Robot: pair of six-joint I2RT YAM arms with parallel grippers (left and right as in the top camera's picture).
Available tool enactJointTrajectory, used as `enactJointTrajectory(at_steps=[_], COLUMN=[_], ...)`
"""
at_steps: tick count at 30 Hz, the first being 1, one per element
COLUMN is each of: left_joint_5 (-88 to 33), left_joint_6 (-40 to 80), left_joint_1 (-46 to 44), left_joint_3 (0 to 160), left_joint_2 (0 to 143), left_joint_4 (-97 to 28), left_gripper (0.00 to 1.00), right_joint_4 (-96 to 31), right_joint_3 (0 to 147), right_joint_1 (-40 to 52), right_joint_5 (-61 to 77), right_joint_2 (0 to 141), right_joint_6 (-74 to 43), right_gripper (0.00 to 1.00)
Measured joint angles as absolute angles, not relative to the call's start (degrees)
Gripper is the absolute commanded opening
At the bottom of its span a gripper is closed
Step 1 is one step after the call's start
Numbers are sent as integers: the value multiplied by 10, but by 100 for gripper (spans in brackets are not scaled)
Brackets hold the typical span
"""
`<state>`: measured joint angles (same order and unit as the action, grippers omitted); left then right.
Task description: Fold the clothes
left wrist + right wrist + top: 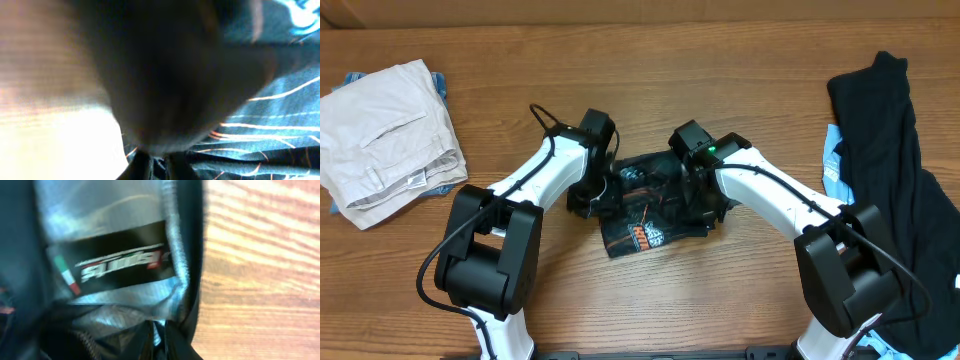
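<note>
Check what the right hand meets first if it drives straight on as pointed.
The crumpled black sports jersey with thin orange lines: the right hand is closed on its cloth, inner label straight ahead. Depth unclear.

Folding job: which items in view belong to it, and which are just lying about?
Job:
jersey, between the arms

Lying about:
beige trousers, far left
black garment, right
blue cloth beside it
</note>
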<state>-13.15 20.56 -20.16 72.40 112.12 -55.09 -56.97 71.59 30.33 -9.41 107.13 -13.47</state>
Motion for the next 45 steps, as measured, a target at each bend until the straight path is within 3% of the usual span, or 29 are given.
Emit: enactJointTrajectory(at_steps=[8,10,12,13,15,24,30,39,45], left_joint_5=[-161,-161,-159,-157,-151,-104,-107,-149,-155], left_joint_6=[204,206,209,209,210,205,205,205,205], left_joint_1=[-205,-207,-207,-207,-207,-207,-207,-207,-207], left_joint_3=[713,711,711,711,711,712,712,712,712], left_joint_2=[1105,1077,1037,1014,973,939,1010,1069,1070], left_joint_4=[-598,-595,-575,-559,-523,-361,-364,-379,-378], left_gripper=[6,18,43,50,55,51,49,49,49], right_joint_4=[-566,-566,-566,-570,-580,-648,-625,-578,-556], right_joint_3=[740,757,773,781,791,804,759,691,678], right_joint_1=[303,301,298,296,294,292,293,292,292], right_joint_5=[-85,-83,-78,-75,-63,3,25,37,38], right_joint_2=[1071,1071,1069,1065,1055,996,996,996,996], right_joint_6=[-135,-135,-135,-135,-135,-133,-110,-22,29], right_gripper=[17,18,19,21,27,31,38,39,48])
